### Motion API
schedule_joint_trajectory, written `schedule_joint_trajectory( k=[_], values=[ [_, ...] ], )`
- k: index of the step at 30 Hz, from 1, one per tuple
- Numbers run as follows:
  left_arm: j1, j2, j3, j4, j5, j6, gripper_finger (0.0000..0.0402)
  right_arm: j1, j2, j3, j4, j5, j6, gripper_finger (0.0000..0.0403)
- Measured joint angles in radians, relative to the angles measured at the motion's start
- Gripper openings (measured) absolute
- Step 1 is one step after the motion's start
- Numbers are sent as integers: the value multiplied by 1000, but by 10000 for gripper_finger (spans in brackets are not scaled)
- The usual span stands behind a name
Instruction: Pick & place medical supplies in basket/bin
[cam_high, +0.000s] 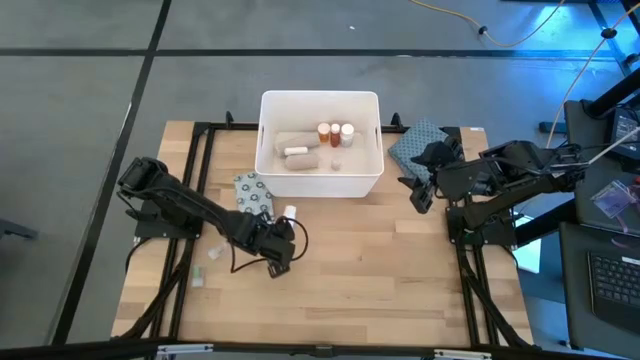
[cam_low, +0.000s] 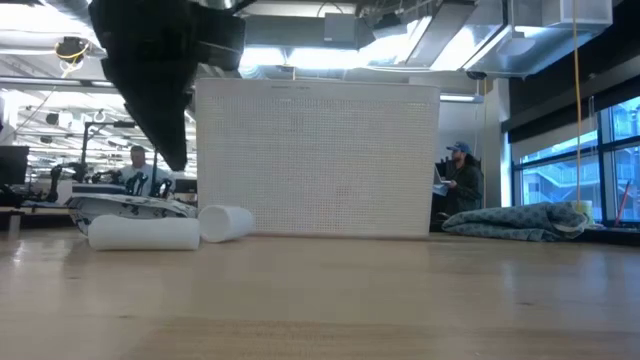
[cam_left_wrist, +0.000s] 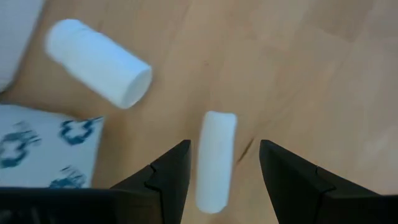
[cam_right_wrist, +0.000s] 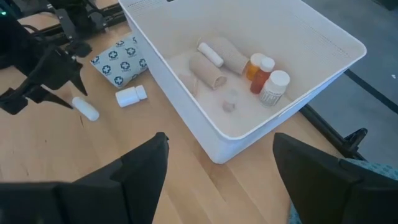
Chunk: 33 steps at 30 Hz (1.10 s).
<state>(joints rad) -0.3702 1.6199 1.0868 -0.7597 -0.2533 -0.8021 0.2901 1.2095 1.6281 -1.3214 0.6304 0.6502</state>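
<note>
Left gripper (cam_high: 283, 243) low over the table (cam_high: 380, 270), in front of the tub; jaws apart, holding nothing. A long white roll (cam_left_wrist: 215, 160) lies flat on the wood between its fingers (cam_left_wrist: 168, 177), not touched on either side as far as the wrist view shows. Just beyond it a short white bottle (cam_left_wrist: 98, 62) lies on its side, beside a white packet (cam_high: 252, 193) with a blue print. Tub (cam_high: 370, 180) at table's far middle holds beige rolls (cam_right_wrist: 209, 70), a small white roll (cam_right_wrist: 210, 54) and three white-capped bottles (cam_high: 335, 132). Patterned cloth (cam_high: 415, 145) sits right of the tub. Right gripper (cam_high: 421, 190) hovers by tub's right near corner, wide, empty.
</note>
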Motion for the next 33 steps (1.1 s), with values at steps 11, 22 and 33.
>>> schedule_joint_trajectory(
  k=[11,22,33],
  values=[
    [-10,31,-66,55,32,41,182,0,0,0,0,1,-2,287],
    [-15,170,-62,62,140,88,159,0,0,0,-1,3,-4,287],
    [-15,15,-21,29,186,101,33,0,0,0,-6,3,-5,287]
  ],
)
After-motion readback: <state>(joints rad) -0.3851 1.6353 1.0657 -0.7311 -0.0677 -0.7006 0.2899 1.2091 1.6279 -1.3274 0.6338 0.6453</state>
